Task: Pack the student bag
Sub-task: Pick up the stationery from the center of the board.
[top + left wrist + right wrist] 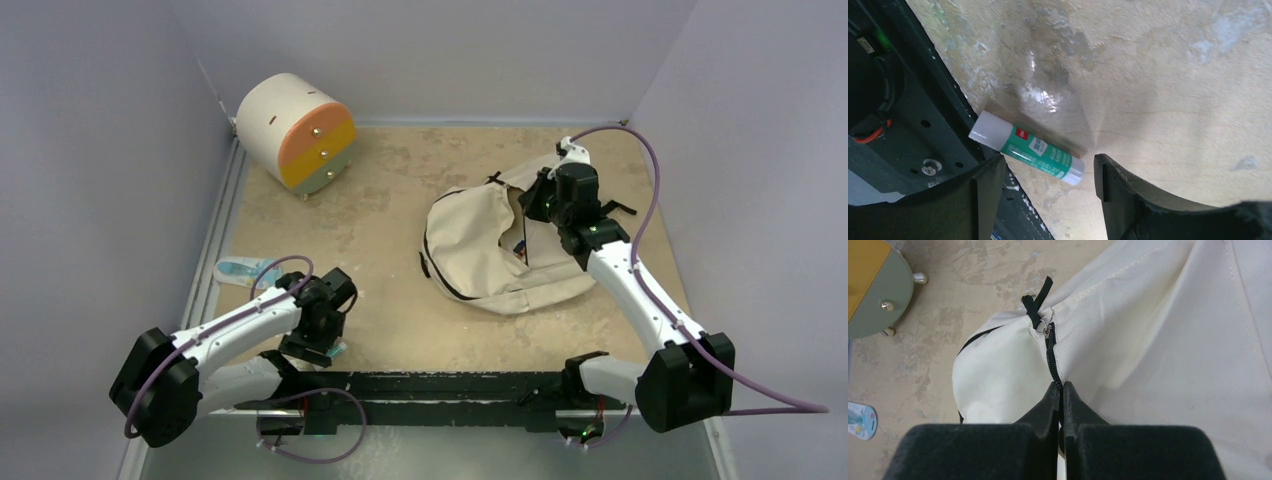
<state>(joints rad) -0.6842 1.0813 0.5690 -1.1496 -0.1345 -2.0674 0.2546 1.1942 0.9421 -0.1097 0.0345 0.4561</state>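
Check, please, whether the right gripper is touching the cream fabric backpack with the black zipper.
Touching. The right wrist view shows the right gripper shut on the cream fabric backpack, its black zipper running straight between the closed jaws.

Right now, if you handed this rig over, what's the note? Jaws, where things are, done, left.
The left gripper: jaws open, poised over the glue stick, which lies flat on the table beside the near rail; not gripped yet.
The right gripper: jaws shut on the student bag at its zipper edge.
The bag lies right of centre, mouth partly open; something coloured shows inside, too small to identify.
Done: bag unzipped.
Left: probably grip the glue stick and carry it into the bag. A pale blue packet at the left edge also lies outside it.
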